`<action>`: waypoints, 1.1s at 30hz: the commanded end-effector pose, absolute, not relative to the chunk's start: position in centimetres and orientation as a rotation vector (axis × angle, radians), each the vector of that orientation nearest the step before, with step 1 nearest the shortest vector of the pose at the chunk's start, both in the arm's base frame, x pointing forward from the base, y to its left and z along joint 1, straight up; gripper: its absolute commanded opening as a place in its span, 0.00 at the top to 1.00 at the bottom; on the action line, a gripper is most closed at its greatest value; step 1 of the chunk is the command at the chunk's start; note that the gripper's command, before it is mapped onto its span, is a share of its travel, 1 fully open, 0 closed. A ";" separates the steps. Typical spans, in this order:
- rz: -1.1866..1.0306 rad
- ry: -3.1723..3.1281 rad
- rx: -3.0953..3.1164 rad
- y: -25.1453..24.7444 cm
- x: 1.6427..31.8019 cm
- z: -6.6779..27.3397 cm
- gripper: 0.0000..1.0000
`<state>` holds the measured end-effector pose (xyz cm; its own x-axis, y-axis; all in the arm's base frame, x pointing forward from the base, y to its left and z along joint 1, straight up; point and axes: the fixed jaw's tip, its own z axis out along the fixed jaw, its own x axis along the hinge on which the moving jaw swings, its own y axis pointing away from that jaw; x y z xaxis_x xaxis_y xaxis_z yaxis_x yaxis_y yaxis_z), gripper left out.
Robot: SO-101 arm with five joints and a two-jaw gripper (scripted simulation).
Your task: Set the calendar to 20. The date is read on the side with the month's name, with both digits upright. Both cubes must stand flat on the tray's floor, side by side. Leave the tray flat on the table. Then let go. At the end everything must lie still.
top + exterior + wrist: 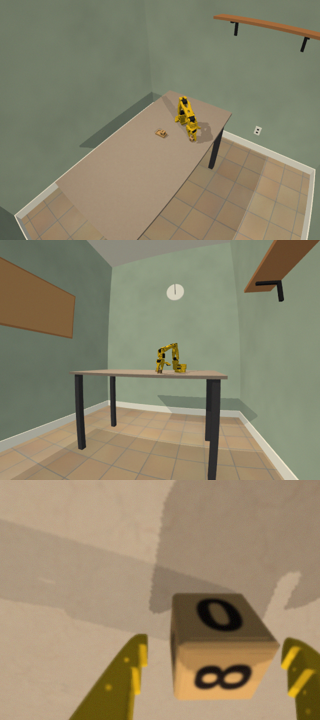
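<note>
A wooden cube (222, 647) lies on the table top, with an 8 on its upper face and a 0 on the face toward the wrist camera. My gripper (215, 645) is lowered over it, open. One yellow finger stands on each side of the cube, with a gap on both sides. In the top view the cube (191, 138) sits under the gripper (192, 136) near the table's right edge. The wooden tray (159, 133) lies flat to the left of the arm, with the other cube (162, 132) standing in it. Its digits are too small to read.
The arm's base (180, 117) stands near the middle of the table's far end. The table's right edge (214, 144) runs close by the cube. In the exterior view the arm (168, 358) bends down to the table top.
</note>
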<state>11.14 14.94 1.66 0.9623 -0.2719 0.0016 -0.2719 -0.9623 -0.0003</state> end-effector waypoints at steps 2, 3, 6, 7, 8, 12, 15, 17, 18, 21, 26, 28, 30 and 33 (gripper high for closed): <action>-0.020 0.417 -3.090 15.4 11.4 2.0 0.68; -0.020 0.417 -3.090 15.4 11.4 2.0 0.69; -0.020 0.417 -3.090 15.4 11.5 2.0 0.70; -0.020 0.417 -3.090 15.5 11.5 2.0 0.70; -0.020 0.417 -3.090 15.5 11.5 2.0 0.71; -0.020 0.417 -3.090 15.7 11.5 2.0 0.74; -0.020 0.417 -3.090 15.8 11.6 2.0 0.77; -0.019 0.417 -3.090 15.9 11.6 2.0 0.78; -0.019 0.417 -3.090 15.9 11.6 2.0 0.79; -0.019 0.417 -3.090 16.0 11.6 2.0 0.80; -0.019 0.417 -3.090 16.1 11.6 2.0 0.82; -0.019 0.417 -3.090 16.2 11.7 2.0 0.83; -0.019 0.417 -3.090 16.2 11.7 2.0 0.84; -0.019 0.417 -3.090 16.2 11.7 2.0 0.84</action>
